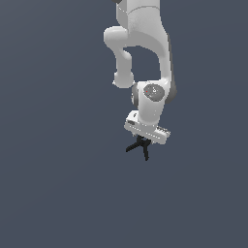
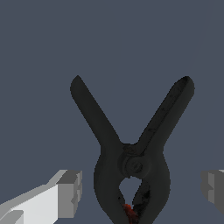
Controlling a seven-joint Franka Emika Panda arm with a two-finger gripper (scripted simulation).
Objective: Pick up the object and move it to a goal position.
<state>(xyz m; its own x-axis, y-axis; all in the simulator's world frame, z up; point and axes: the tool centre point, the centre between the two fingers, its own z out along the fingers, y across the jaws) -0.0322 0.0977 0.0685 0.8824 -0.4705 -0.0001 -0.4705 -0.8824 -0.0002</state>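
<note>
Hanging below the white, jointed Franka arm (image 1: 140,53), the white two-fingered gripper (image 1: 144,140) is seen in the exterior view pointing downward over a plain, dark grey-blue surface (image 1: 53,184). The small black V-shaped spring clamp (image 1: 139,147) is found directly beneath the gripper, with its two thin handles splayed outward and downward past the hand's underside. Whether the clamp rests on the surface or is raised off it cannot be told from either view, since no shadow or edge of the surface is shown. In the wrist view the black clamp (image 2: 131,166) is placed between the two grey fingertips (image 2: 70,192), its pivot ring visible at the middle, the rounded jaws closing on a tiny red tip (image 2: 127,211), and the handles spread away from the camera. The fingers are held spread wide: a clear gap of grey-blue surface is seen between each fingertip and the clamp body, so no contact with the clamp is made on either side. The clamp is roughly centred in that gap, somewhat nearer the one fingertip than the other.
</note>
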